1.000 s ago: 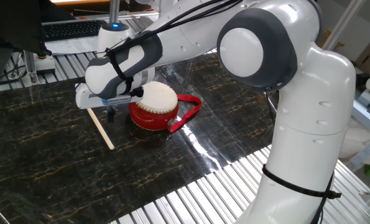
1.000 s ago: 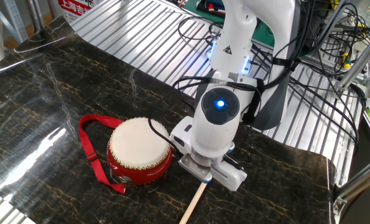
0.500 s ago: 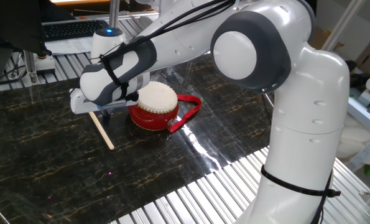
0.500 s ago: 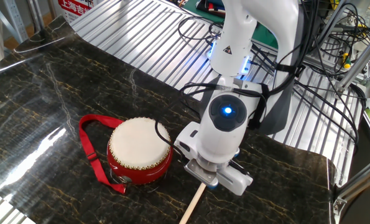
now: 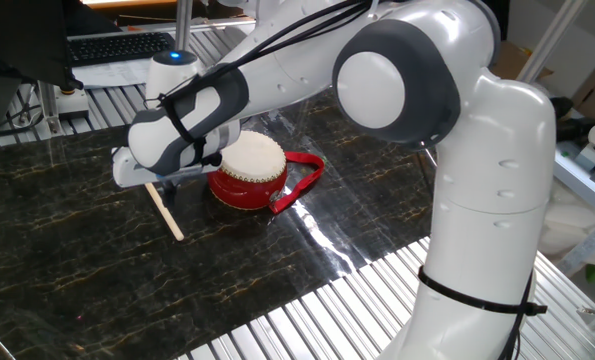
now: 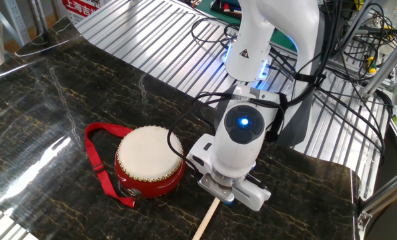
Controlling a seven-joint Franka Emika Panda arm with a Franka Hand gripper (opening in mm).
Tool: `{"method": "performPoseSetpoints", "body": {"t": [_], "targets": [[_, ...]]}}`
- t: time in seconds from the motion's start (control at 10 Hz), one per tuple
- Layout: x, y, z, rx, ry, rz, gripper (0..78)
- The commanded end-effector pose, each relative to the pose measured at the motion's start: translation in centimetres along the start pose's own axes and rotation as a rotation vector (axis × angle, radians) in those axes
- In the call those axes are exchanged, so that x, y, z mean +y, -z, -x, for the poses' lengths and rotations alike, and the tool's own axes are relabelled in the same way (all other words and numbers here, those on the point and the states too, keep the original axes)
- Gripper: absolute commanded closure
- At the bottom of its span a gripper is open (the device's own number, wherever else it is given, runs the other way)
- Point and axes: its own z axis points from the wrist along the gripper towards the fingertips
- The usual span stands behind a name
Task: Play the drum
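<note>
Resting on the dark marbled desk (image 5: 67,270), the drum (image 5: 248,172) sits upright, skin up, its red strap (image 6: 98,167) looped out to one side. Just beside it the claw (image 5: 164,182) hangs low over the near end of a pale wooden stick (image 5: 163,209) (whether its fingers grip that stick I cannot tell; the wrist hides them).

A glossy black marble-patterned table (image 5: 67,270) with gold veins sits on ribbed silver metal decking (image 6: 151,47). A dark computer keyboard (image 5: 112,45) lies behind it; tangled black cables (image 6: 338,80) crowd the far side.
</note>
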Motion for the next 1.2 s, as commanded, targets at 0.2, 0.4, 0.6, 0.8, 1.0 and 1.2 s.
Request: {"method": "performPoseSetpoints", "body": {"t": [0.2,0.4,0.6,0.8,1.0,1.2], "targets": [[0.1,-0.5,0.2,0.010,0.003,0.000,77.6],[0.1,-0.9,0.2,0.016,-0.002,-0.001,77.6],[0.1,-1.2,0.2,0.018,-0.001,0.000,77.6],[0.2,-1.4,0.2,0.020,0.001,0.000,77.6],[0.3,-1.3,0.1,0.018,-0.010,0.000,77.6],[0.4,-1.2,0.1,0.016,-0.001,0.000,77.6]]}}
